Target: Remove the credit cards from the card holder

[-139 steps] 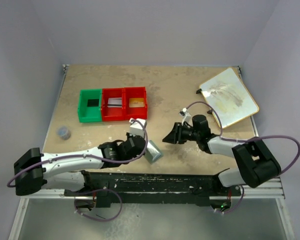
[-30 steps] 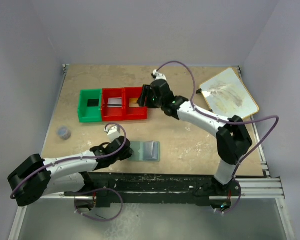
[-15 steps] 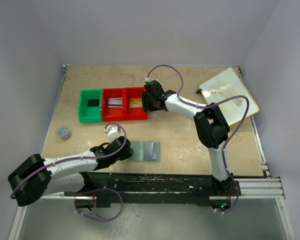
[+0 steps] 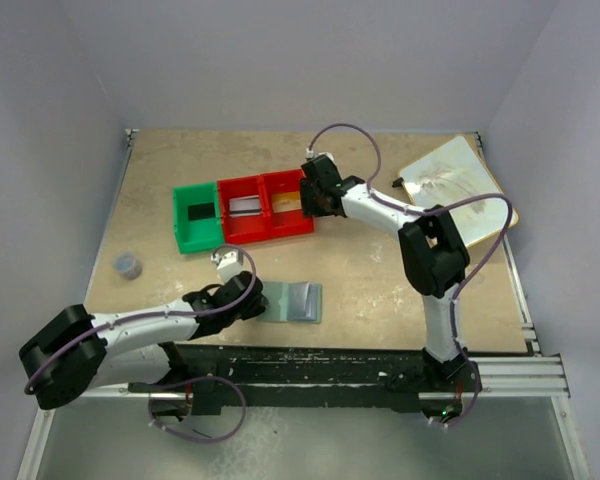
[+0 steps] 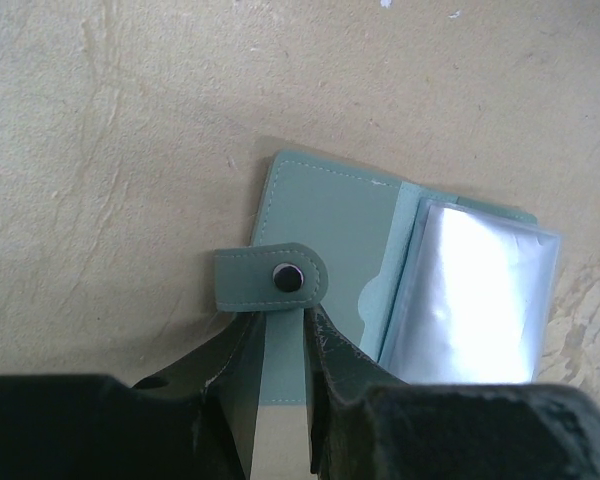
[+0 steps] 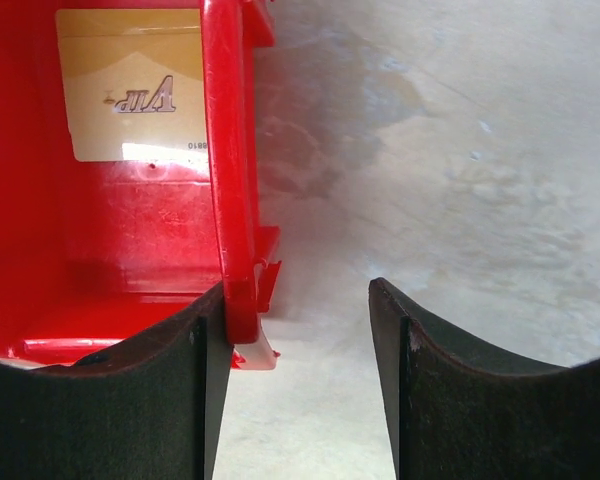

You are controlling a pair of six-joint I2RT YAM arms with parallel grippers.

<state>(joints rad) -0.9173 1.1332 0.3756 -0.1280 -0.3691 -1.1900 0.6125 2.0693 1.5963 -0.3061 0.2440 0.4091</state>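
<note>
**A:** Start at the left. What's the left claw up to?

**B:** The left claw (image 5: pixel 283 335) is almost closed, pinching the strap of the snap tab (image 5: pixel 270 280) on the card holder (image 5: pixel 330 215). The holder lies open and flat on the table just ahead of the fingertips. Its clear sleeve (image 5: pixel 475 300) is on the half farther from the claw.

**A:** And the cards?

**B:** They're well ahead of that claw, in a row of bins. A black card (image 4: pixel 200 212) sits in the green bin (image 4: pixel 178 218). A pale card (image 4: pixel 245 206) sits in the middle red bin (image 4: pixel 246 232), and a gold card (image 6: pixel 130 85) in the end red bin (image 6: pixel 228 150).

**A:** The right claw?

**B:** The right claw (image 6: pixel 298 290) stands open with nothing gripped. The end red bin's side wall runs in between its fingers, close against the finger over the bin. The other finger is over bare table. The gold card lies ahead of the claw, off to the bin side.
</note>
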